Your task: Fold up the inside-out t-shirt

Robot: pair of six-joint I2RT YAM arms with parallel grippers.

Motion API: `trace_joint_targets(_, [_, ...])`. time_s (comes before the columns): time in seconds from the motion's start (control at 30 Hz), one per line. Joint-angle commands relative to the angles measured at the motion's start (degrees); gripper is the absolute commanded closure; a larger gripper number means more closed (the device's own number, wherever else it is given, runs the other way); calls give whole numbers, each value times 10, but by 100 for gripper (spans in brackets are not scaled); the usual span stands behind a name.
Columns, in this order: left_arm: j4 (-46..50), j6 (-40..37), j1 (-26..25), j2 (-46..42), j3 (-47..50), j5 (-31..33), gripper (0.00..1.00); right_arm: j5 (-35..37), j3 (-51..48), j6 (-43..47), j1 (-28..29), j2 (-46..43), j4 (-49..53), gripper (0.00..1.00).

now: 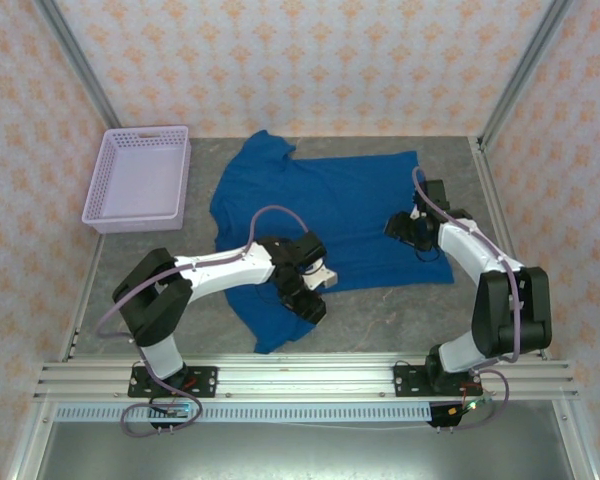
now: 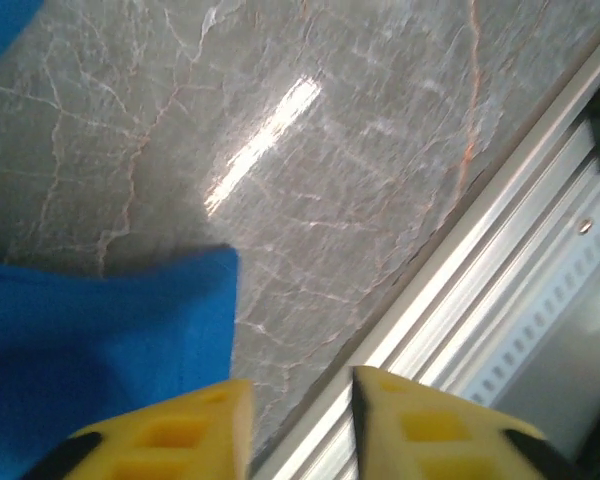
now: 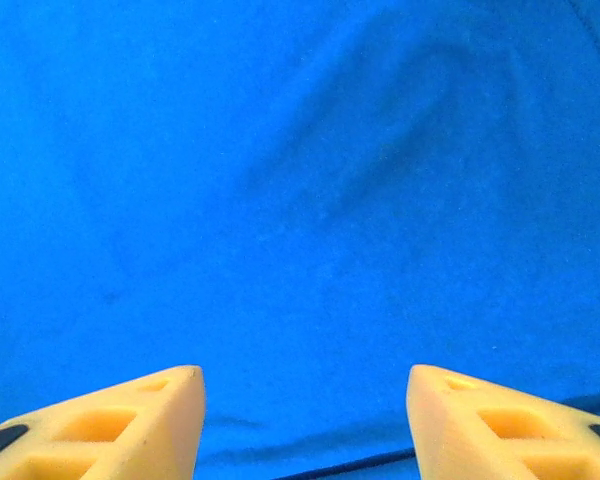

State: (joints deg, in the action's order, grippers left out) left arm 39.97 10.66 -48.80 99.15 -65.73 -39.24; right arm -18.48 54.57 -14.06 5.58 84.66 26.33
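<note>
- Table (image 1: 380, 310): grey marbled top, patterned walls on three sides, aluminium rail (image 1: 310, 375) along the 6 o'clock edge. The left wrist view has the rail (image 2: 480, 260) running diagonally on its right side.
- Inside-out t-shirt (image 1: 330, 200): royal blue, lying spread on the table, centre to 12 o'clock of the top view. One lobe pokes out at 11 o'clock, and another runs down to 7 o'clock, close to the rail. The face showing is plain blue with light wrinkles.
- Basket (image 1: 130, 218): lavender mesh, at 10 o'clock, just beside the shirt's left edge; can't tell if they touch.
- Left arm (image 1: 220, 268): reaches from its base at 7 o'clock toward centre, wrist over the shirt's 7 o'clock lobe.
- Right arm (image 1: 480, 260): base at 5 o'clock, bent up to the shirt's 3 o'clock edge.
- Right gripper (image 1: 405, 230): over the shirt's 3 o'clock side. In its wrist view the gripper (image 3: 305, 375) is spread wide, with blue cloth (image 3: 300, 180) below and nothing pinched.
- Left gripper (image 1: 305, 300): at the lobe's edge. In its wrist view the gripper (image 2: 300, 385) is parted with a narrow gap, with bare table and rail visible through it and nothing held. A shirt corner (image 2: 90, 330) lies at 11 o'clock of the fingertips, just beside the left one.
</note>
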Motion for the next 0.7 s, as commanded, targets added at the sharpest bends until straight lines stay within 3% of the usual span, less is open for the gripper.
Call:
trace_joint_targets(0.0, [-37, 19, 29, -48, 15, -33, 57, -3, -17, 0, 7, -24, 17, 44])
trace_joint_targets(0.07, [-61, 47, 66, -82, 44, -22, 52, -17, -22, -2, 23, -28, 19, 44])
trace_joint_targets(0.17, [-88, 117, 145, -118, 96, 50, 49, -66, -41, -7, 64, -39, -6, 45])
trace_joint_targets(0.33, [-155, 185, 270, -99, 148, 129, 49, -90, -76, -36, 133, -36, -80, 44])
trace_joint_targets(0.5, [-196, 183, 318, -35, 98, 175, 49, -15, -71, -52, 125, 13, -92, 44])
trace_joint_targets(0.67, [-194, 177, 341, 26, 43, 195, 49, -29, -40, -55, 95, 72, -119, 44])
